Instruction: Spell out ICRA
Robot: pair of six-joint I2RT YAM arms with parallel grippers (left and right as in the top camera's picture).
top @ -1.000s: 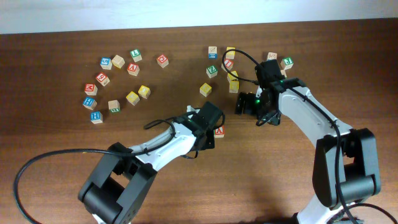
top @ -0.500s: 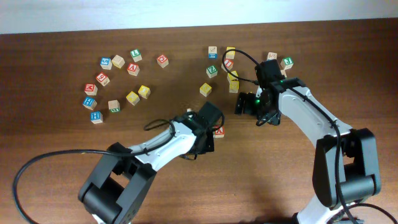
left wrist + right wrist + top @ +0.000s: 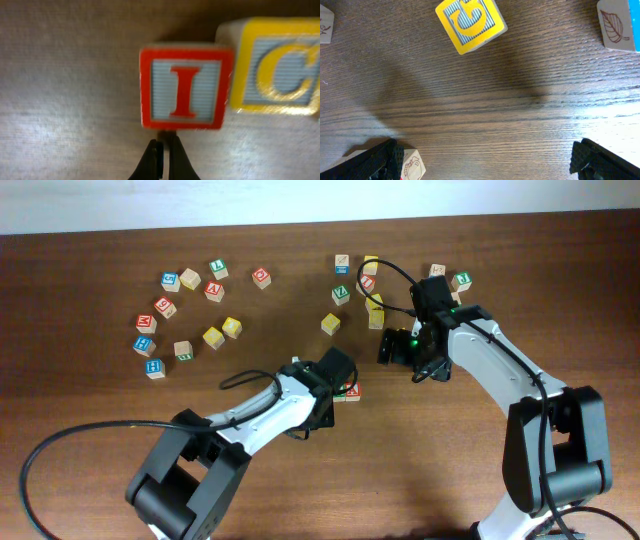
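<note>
Before the closed left pincer (image 3: 162, 152) — I block (image 3: 185, 87), C block (image 3: 277, 65) alongside.

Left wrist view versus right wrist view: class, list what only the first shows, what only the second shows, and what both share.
Only left wrist: a red I block with a yellow C block close on its right; left jaws shut just below the I. Only right wrist: a turned yellow block, a leaf block, a pale block at the top-left corner, a picture block bottom left; right jaws wide open. Both: the wooden table, a yellow-framed block, own jaws at the bottom edge.
</note>
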